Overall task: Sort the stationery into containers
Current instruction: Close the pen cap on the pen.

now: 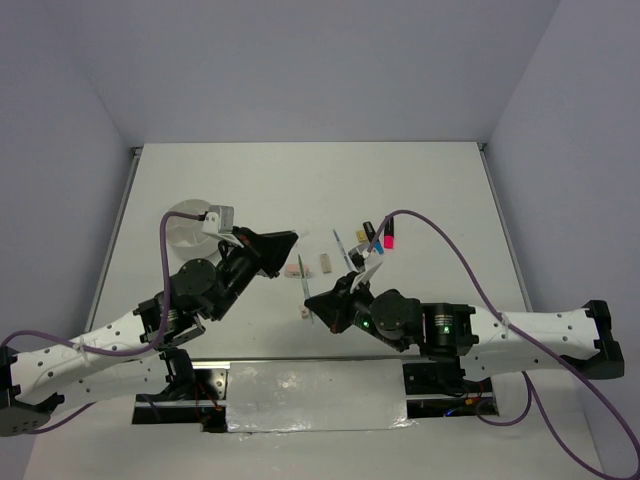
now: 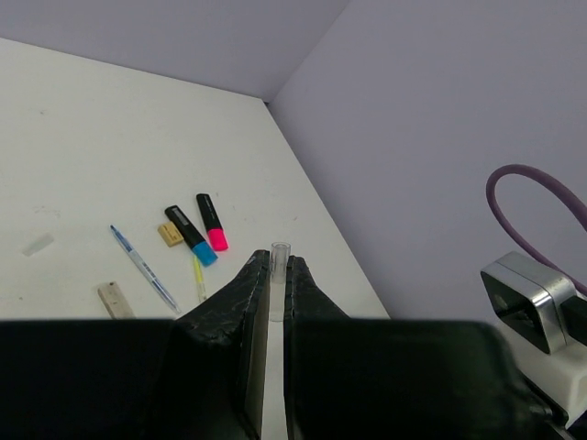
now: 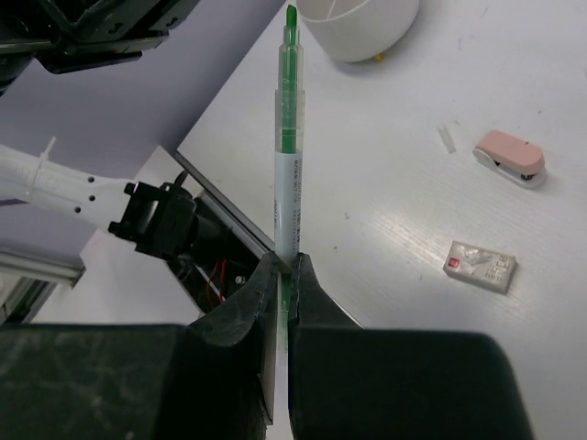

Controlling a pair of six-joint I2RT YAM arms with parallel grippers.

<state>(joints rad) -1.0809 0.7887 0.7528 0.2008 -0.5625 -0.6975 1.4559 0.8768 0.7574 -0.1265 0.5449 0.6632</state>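
Observation:
My left gripper (image 2: 272,263) is shut on a clear pen (image 2: 280,275) cap that sticks out past its fingertips; in the top view it (image 1: 278,245) hovers right of the round white tub (image 1: 186,228). My right gripper (image 3: 285,262) is shut on a white pen with a green tip (image 3: 287,137), held above the table near its front edge (image 1: 316,300). On the table lie a pink highlighter (image 2: 212,223), a blue highlighter (image 2: 193,236), a tan eraser (image 2: 170,235), a blue-white pen (image 2: 142,269) and a yellow-green pen (image 2: 198,278). A pink stapler (image 3: 509,156) lies nearby.
A wrapped white eraser (image 3: 479,266) and a small clear piece (image 3: 446,137) lie near the pink stapler. A tan flat stick (image 2: 115,300) lies by the pens. The tub's wall (image 3: 358,27) shows at the top of the right wrist view. Grey walls enclose the table.

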